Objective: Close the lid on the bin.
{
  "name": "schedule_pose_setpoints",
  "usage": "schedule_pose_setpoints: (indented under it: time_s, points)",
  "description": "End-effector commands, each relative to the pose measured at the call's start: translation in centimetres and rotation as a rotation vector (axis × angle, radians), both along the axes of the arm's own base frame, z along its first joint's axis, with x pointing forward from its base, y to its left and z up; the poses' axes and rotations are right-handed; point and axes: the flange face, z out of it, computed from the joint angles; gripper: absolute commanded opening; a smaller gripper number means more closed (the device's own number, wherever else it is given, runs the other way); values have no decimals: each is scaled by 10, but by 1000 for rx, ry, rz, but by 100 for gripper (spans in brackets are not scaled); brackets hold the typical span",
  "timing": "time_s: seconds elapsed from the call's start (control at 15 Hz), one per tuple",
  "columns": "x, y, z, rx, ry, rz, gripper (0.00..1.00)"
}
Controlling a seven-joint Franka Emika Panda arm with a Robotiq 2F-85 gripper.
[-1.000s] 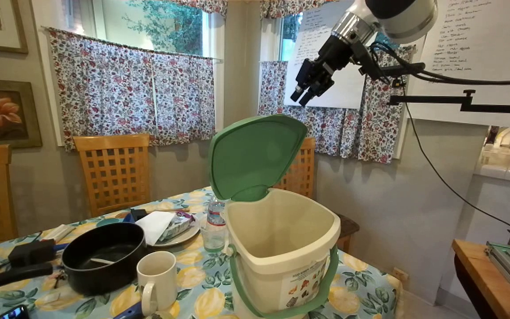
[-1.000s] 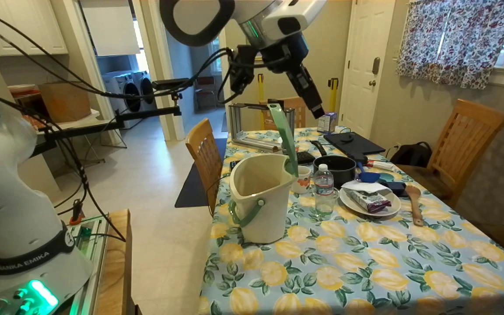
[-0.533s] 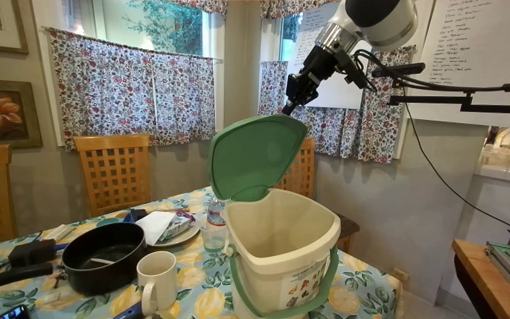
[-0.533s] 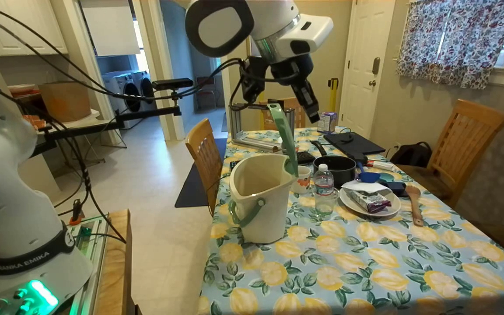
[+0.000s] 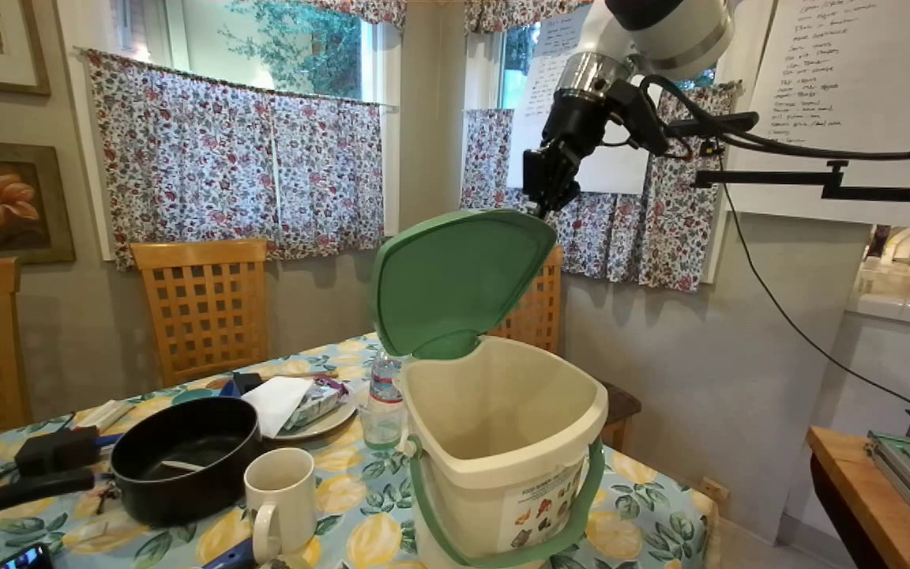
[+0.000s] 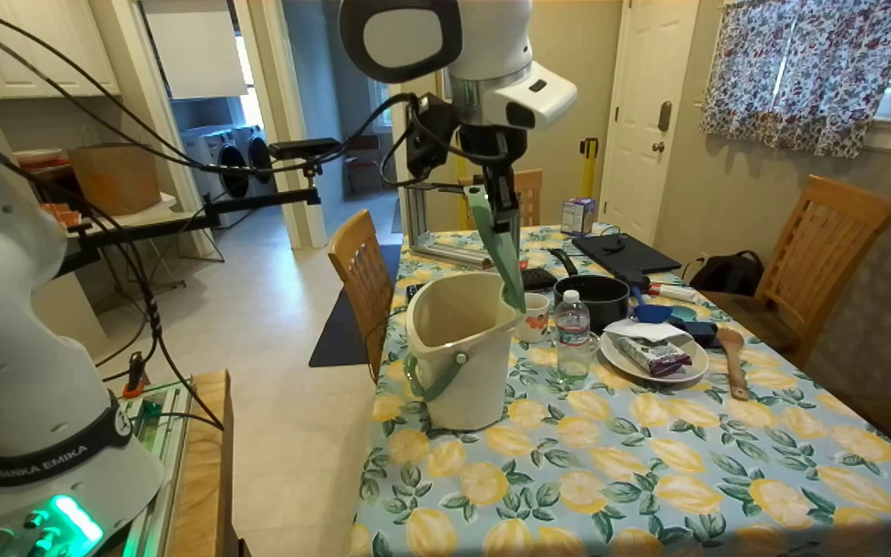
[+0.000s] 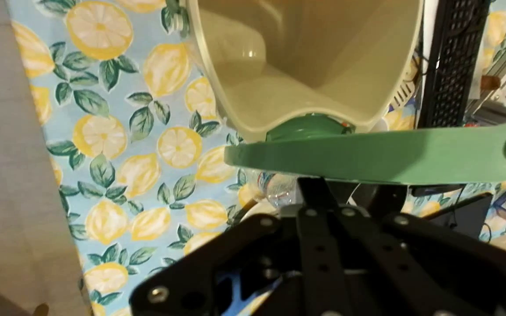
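Note:
The cream bin [image 5: 467, 506] stands on the table, also seen in an exterior view [image 6: 470, 387] and the wrist view [image 7: 341, 79]. Its green lid [image 5: 455, 284] is raised almost upright on its hinge, leaving the bin's mouth uncovered. The lid shows edge-on in an exterior view [image 6: 501, 251] and in the wrist view [image 7: 367, 158]. My gripper [image 6: 503, 226] is behind the lid's outer face, near its upper part, pointing down. In the wrist view my gripper [image 7: 312, 181] is shut with nothing between its fingers, its tips against the lid's outer side. In an exterior view [image 5: 540, 212] the lid partly hides the tips.
Behind the lid stand a clear bottle [image 6: 571, 325], a white mug [image 5: 285, 482] and a black pan [image 6: 599, 298]. A white plate [image 6: 674, 377] holds packets. A metal frame [image 6: 453, 251] and a wooden chair [image 6: 364, 286] are close by. A camera arm [image 5: 834, 186] juts in.
My gripper has come down and moved in behind the lid, turning more vertical. The lid has tipped slightly toward the bin's mouth. The bin has not moved.

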Motion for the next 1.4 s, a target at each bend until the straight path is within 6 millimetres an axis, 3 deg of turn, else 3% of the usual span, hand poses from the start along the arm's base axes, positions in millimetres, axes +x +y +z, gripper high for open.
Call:
schedule_pose_setpoints:
  time_s: [0.0, 0.4, 0.47, 0.6, 1.2, 1.27, 1.33]
  points:
    - [2, -2, 2, 82, 74, 29, 0]
    - [-2, -10, -18, 64, 123, 13, 0]
    - [-2, -11, -17, 54, 114, 18, 26]
    - [-3, -9, -13, 28, 68, 21, 33]
    - [-10, -1, -14, -17, 39, 57, 96]
    - [-11, 0, -14, -22, 37, 63, 99]
    - [1, -2, -16, 1, 44, 40, 100]
